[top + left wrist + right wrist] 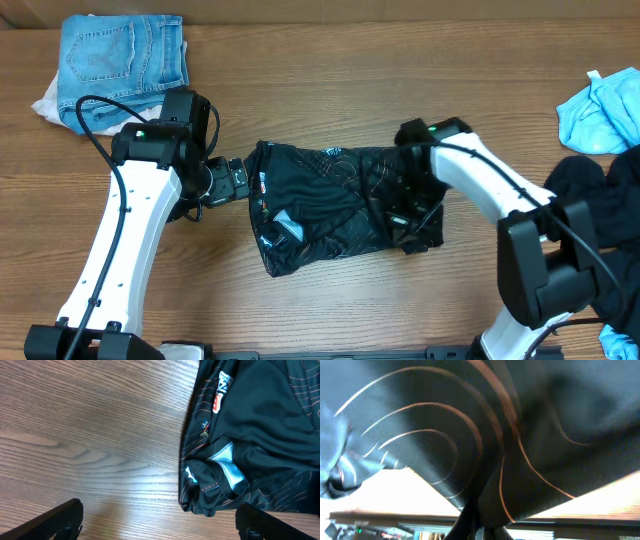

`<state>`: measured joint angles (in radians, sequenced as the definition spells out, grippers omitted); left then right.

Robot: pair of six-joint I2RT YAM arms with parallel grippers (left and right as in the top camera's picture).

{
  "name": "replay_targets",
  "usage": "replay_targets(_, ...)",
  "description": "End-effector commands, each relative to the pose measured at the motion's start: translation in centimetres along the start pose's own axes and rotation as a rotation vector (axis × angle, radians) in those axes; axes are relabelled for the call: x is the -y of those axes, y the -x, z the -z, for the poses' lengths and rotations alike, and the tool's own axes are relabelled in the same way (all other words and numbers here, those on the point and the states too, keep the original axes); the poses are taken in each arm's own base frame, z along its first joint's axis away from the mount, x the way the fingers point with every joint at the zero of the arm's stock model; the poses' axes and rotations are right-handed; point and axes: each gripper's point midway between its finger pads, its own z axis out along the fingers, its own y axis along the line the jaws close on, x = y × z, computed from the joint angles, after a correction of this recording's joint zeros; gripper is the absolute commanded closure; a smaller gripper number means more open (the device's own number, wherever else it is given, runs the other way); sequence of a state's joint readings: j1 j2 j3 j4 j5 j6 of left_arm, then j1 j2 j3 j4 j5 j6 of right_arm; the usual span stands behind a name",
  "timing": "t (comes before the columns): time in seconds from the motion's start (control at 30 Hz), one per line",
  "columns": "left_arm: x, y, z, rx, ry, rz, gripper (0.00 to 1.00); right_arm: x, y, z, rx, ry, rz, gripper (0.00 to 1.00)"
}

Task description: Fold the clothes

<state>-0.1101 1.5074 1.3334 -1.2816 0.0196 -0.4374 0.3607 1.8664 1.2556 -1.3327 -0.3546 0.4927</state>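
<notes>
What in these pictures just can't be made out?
- Right wrist view: tips of the right gripper, buried in blurred jersey folds.
- Overhead: the dark pile at the right edge, cut off by the frame.
- Left wrist view: the jersey's logos, too small to read.

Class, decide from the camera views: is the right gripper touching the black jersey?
Touching. The right wrist view shows fabric of the black jersey gathered into the shut right gripper. In the overhead view, that gripper sits on the jersey's right end.
</notes>
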Motion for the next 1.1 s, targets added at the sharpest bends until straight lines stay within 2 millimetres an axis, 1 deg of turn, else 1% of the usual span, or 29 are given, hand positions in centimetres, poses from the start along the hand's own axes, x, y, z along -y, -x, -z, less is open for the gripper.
replay_targets(0.0, 0.3, 0.1, 0.1, 0.007, -0.012, -0.023, 0.0, -2.5, -1.5, -0.9, -0.024, 0.037, 0.067, 0.88)
replay_targets(0.03, 0.3, 0.1, 0.1, 0.007, -0.012, -0.023, 0.0, -3.0, -1.6, -1.1, -0.015, 0.036, 0.091, 0.83)
replay_targets(0.1, 0.3, 0.1, 0.1, 0.006, -0.012, -0.023, 0.0, -3.9, -1.9, -1.6, -0.001, 0.035, 0.136, 0.76)
replay_targets(0.2, 0.3, 0.1, 0.1, 0.006, -0.011, -0.023, 0.0, -4.7, -2.2, -1.9, 0.008, 0.032, 0.171, 0.75)
replay_targets(0.3, 0.3, 0.0, 0.1, 0.003, -0.01, -0.024, 0.0, -4.7, -2.1, -1.5, 0.012, 0.033, 0.173, 0.76)
replay_targets(0.37, 0.3, 0.0, 0.1, 0.001, -0.009, -0.027, 0.0, -4.5, -1.5, -0.5, 0.025, 0.035, 0.183, 0.76)
replay_targets(0.47, 0.2, 0.0, 0.1, -0.001, -0.008, -0.027, 0.0, -3.7, -0.1, 1.9, 0.07, 0.024, 0.163, 0.75)
replay_targets(0.53, 0.2, 0.0, 0.1, -0.001, -0.009, -0.027, 0.0, -2.5, 1.4, 3.8, 0.13, -0.016, 0.127, 0.73)
replay_targets(0.6, 0.2, 0.0, 0.1, -0.001, -0.008, -0.027, 0.0, -1.1, 2.8, 5.3, 0.183, -0.052, 0.089, 0.68)
replay_targets(0.63, 0.2, -0.1, 0.1, -0.001, -0.008, -0.027, 0.0, -0.5, 3.5, 5.8, 0.201, -0.059, 0.078, 0.62)
replay_targets(0.7, 0.2, 0.0, 0.1, 0.0, -0.008, -0.027, 0.0, 0.2, 4.7, 6.2, 0.226, -0.042, 0.091, 0.63)
replay_targets(0.77, 0.2, -0.1, 0.1, -0.001, -0.008, -0.026, 0.0, 0.7, 5.6, 5.8, 0.24, -0.026, 0.094, 0.72)
replay_targets(0.83, 0.2, -0.1, 0.1, -0.001, -0.008, -0.026, 0.0, 1.2, 5.7, 4.9, 0.23, -0.025, 0.089, 0.79)
replay_targets(0.9, 0.2, -0.1, 0.1, -0.001, -0.008, -0.026, 0.0, 1.3, 5.6, 3.6, 0.208, -0.007, 0.088, 0.81)
replay_targets(1.0, 0.2, 0.0, 0.1, -0.001, -0.009, -0.026, 0.0, 0.7, 5.1, 1.3, 0.175, 0.045, 0.105, 0.85)
replay_targets(1.03, 0.2, 0.0, 0.1, 0.0, -0.008, -0.026, 0.0, 0.5, 4.6, 0.2, 0.145, 0.07, 0.109, 0.9)
replay_targets(1.07, 0.2, -0.1, 0.1, -0.001, -0.008, -0.026, 0.0, 0.3, 4.2, -0.3, 0.129, 0.083, 0.112, 0.93)
